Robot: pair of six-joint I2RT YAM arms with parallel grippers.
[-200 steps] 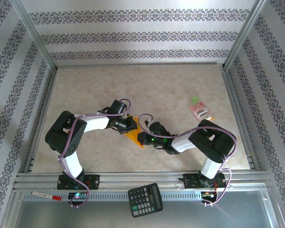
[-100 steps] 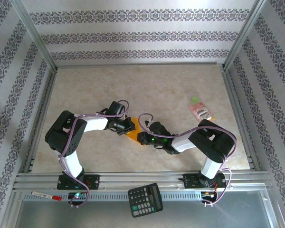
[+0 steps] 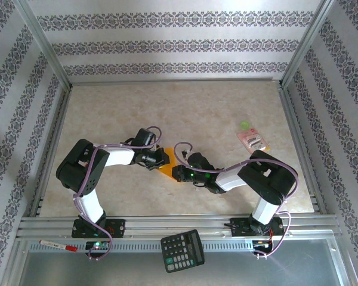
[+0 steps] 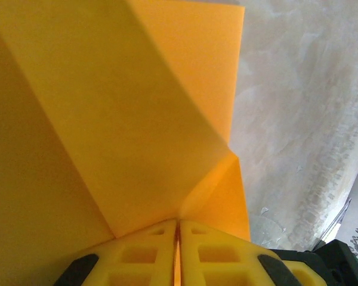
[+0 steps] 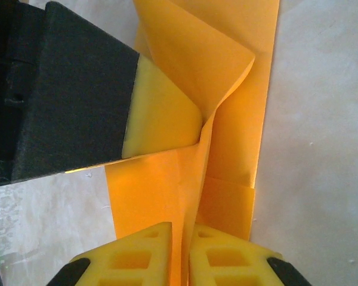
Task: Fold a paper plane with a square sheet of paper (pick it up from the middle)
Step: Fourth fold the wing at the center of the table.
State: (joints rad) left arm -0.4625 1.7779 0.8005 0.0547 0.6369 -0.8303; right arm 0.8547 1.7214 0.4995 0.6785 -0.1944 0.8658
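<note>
Your left gripper (image 4: 178, 223) clamps the orange paper (image 3: 166, 172) near the middle of the worktop (image 3: 227, 107), towards its near edge; your right gripper (image 5: 181, 229) straddles it, grip unclear. Early folds look done; the plane shape looks unfinished.

One orange paper (image 3: 166, 170), two claws (image 4: 178, 225) (image 5: 180, 232), one calculator (image 3: 183, 250), one pink packet (image 3: 253, 140), one green disc (image 3: 244, 125), one marker (image 3: 58, 245)

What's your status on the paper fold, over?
Left tool shut on part-folded orange paper. Right tool straddles a fold, grip unclear. Pink packet, calculator well apart.
</note>
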